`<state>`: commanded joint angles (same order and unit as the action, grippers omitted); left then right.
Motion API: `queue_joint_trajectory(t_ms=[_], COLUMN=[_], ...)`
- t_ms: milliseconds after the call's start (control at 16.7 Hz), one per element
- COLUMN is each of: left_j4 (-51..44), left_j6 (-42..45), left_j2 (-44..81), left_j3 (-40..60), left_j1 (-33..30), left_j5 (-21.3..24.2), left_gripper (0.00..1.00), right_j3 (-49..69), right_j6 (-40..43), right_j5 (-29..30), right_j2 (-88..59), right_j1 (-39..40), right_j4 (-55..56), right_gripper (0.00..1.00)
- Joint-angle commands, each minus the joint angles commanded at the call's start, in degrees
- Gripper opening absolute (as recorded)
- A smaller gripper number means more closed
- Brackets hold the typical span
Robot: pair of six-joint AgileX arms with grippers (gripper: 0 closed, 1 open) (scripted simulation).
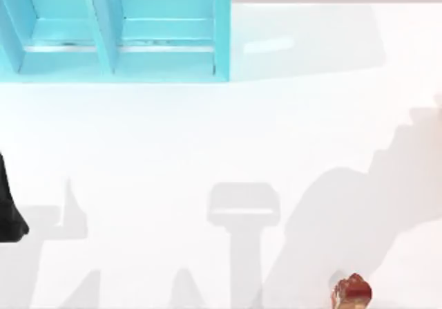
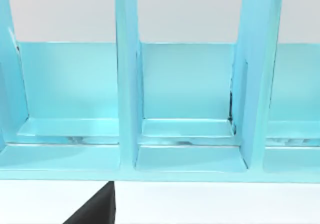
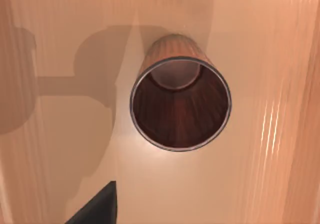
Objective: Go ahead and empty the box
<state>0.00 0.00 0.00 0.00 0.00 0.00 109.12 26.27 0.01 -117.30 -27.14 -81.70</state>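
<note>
In the right wrist view a brown wood-grained cup (image 3: 180, 108) with a silvery rim turns its open mouth to the camera. It rests on a tan wood-grained surface (image 3: 250, 179) that looks like the inside of the box. One dark finger (image 3: 97, 209) of my right gripper juts in at that view's edge, apart from the cup. My left arm (image 1: 8, 212) shows as a black shape at the table's left edge. Its dark finger (image 2: 97, 209) points at the blue rack.
A light blue rack (image 1: 117, 32) with upright dividers stands at the back left, and its slots (image 2: 187, 129) hold nothing. A small red-brown object (image 1: 352, 292) sits at the front edge on the right. Arm shadows fall across the white table (image 1: 207, 136).
</note>
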Motion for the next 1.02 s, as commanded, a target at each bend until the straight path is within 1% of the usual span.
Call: queue_joint_trajectory(t_ms=[120,240,600,720,960,1020], left_j4=[0.0,0.0,0.0,0.0,0.0,0.0], left_j6=[0.0,0.0,0.0,0.0,0.0,0.0], left_j2=[0.0,0.0,0.0,0.0,0.0,0.0], left_j3=[0.0,0.0,0.0,0.0,0.0,0.0], left_j1=[0.0,0.0,0.0,0.0,0.0,0.0], left_j5=[0.0,0.0,0.0,0.0,0.0,0.0], left_gripper=[1.0,1.0,1.0,1.0,1.0,1.0], right_j3=[-0.9,-4.0,-17.4,-19.3,-19.4,-19.4], right_j6=[0.0,-0.1,-0.3,-0.2,-0.2,-0.2], right_j5=[0.0,-0.1,-0.1,0.0,0.0,0.0], right_j2=[-0.2,-0.6,-2.2,-2.4,-2.5,-2.5], right_j1=[0.0,0.0,0.2,0.1,0.0,0.0], right_j4=[0.9,4.2,19.6,21.5,21.6,21.6], right_gripper=[1.0,1.0,1.0,1.0,1.0,0.92])
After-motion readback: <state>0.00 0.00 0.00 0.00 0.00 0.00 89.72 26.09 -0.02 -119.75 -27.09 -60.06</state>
